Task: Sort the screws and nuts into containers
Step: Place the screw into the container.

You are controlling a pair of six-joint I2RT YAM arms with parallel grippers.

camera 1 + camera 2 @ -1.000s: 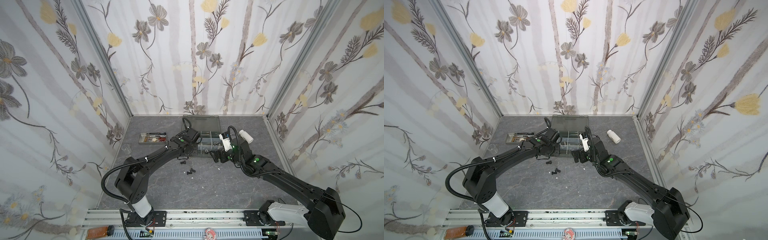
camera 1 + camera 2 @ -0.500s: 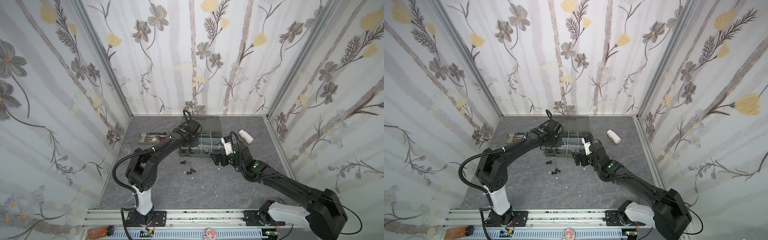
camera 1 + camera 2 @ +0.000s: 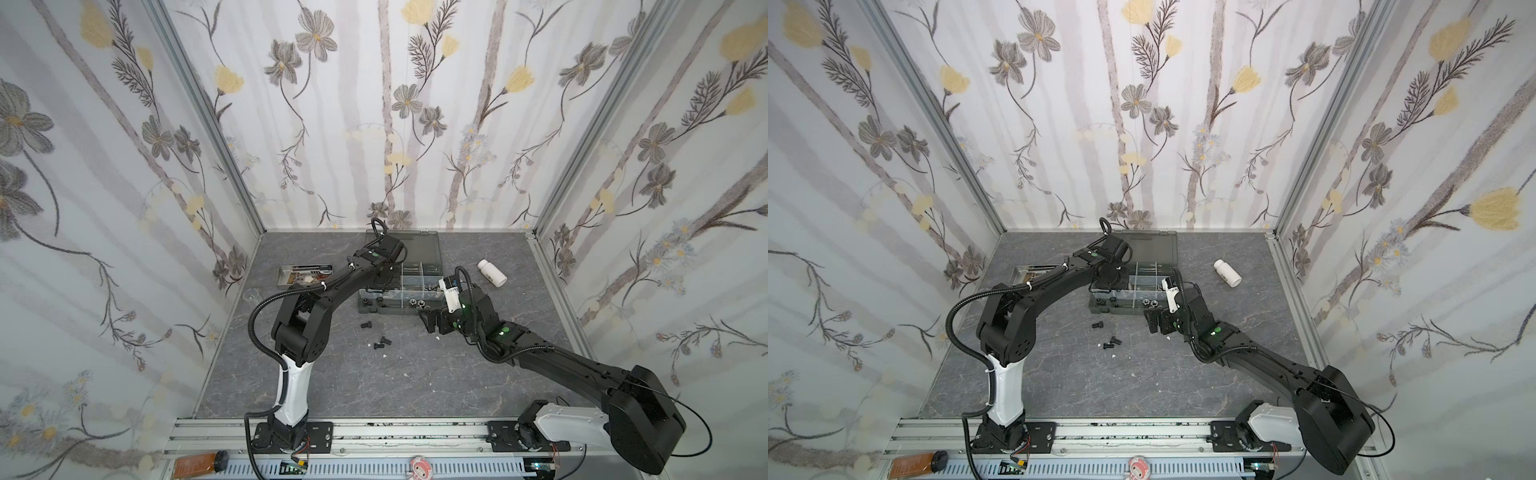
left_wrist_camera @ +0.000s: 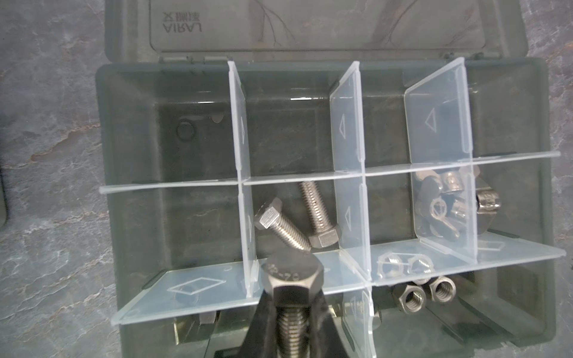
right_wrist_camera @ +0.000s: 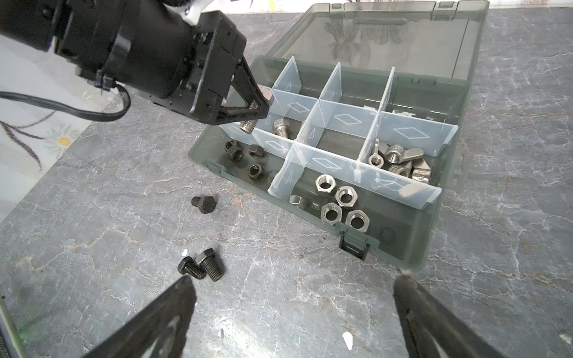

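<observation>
A: State of the left gripper (image 4: 291, 310)?
B: Clenched on a silver hex screw (image 4: 293, 274), pinched by the threaded shank, head pointing up, bottom centre of the left wrist frame. Gripped so, probably, for a tip-first drop.
A: Poised where?
B: Over the organizer box (image 5: 412, 248), at the edge of the compartment (image 4: 294, 201) holding two matching silver screws (image 4: 313, 210), centre of that frame. Seemingly chosen to keep like with like.
A: And the right gripper (image 5: 294, 283)?
B: Spread wide, grasping nothing; fingers (image 5: 148, 328) at the bottom corners of the right wrist frame, low over bare table (image 5: 279, 316) just in front of the box. Parked clear, apparently, to leave room for the drop.
A: Left to sort?
B: Three black screws (image 5: 209, 263) loose on the table, lower left of the right wrist frame, apart from the box. Already in separate compartments: black nuts (image 5: 255, 152) left of centre, silver nuts (image 5: 345, 196) at centre, wing nuts (image 5: 393, 155) right of centre.
A: Next?
B: Likely a release above the silver screws, then a turn to the black ones, best taken by the shank as here.
</observation>
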